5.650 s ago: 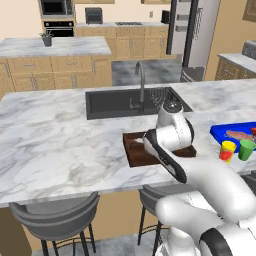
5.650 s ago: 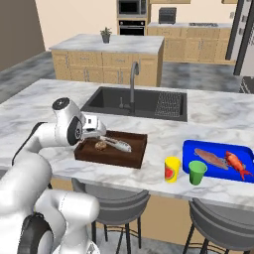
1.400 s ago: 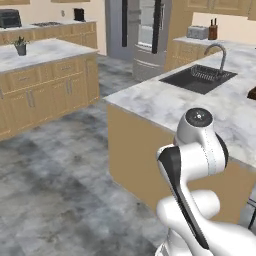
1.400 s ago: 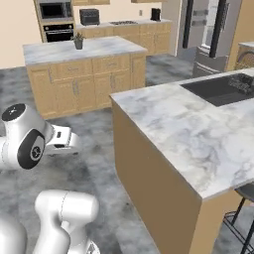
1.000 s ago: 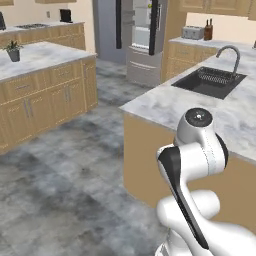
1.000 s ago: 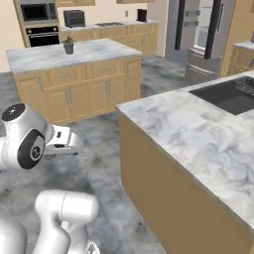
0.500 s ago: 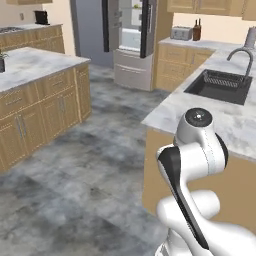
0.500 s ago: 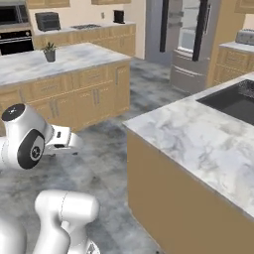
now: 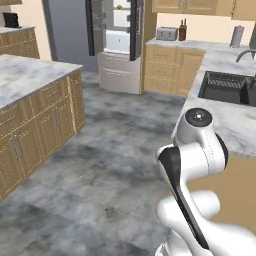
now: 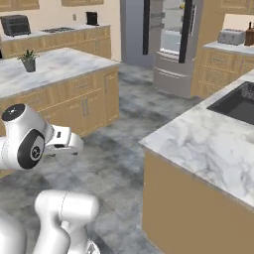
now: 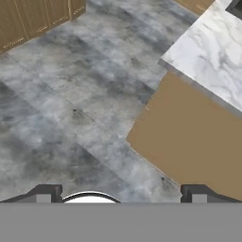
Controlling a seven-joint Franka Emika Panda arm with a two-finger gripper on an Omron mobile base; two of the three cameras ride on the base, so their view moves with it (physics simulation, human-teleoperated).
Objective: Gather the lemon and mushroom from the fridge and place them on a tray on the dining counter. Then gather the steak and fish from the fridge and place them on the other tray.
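Observation:
The fridge (image 9: pixel 118 42) stands at the far end of the room with both upper doors swung open; in the right base view the fridge (image 10: pixel 171 42) shows lit shelves, and what lies on them is too small to make out. The dining counter (image 9: pixel 234 120) runs along my right side; its marble corner (image 10: pixel 198 144) is close by, and the counter (image 11: pixel 212 45) shows in the hand view's upper right above its tan side. My gripper (image 11: pixel 120 196) points down at the grey floor, open, with nothing between its fingertips (image 11: pixel 45 194).
A wood-fronted island (image 9: pixel 30 95) with a marble top stands to the left, carrying a potted plant (image 10: pixel 29 60). The dark sink (image 9: pixel 225 86) sits in the dining counter. A toaster (image 9: pixel 166 33) is on the back counter. Grey stone floor (image 9: pixel 110 150) runs open toward the fridge.
The whole picture has shifted: the base has driven and turned, so the fridge now looks nearer and more central. The arm holds the same folded pose and the gripper stays open.

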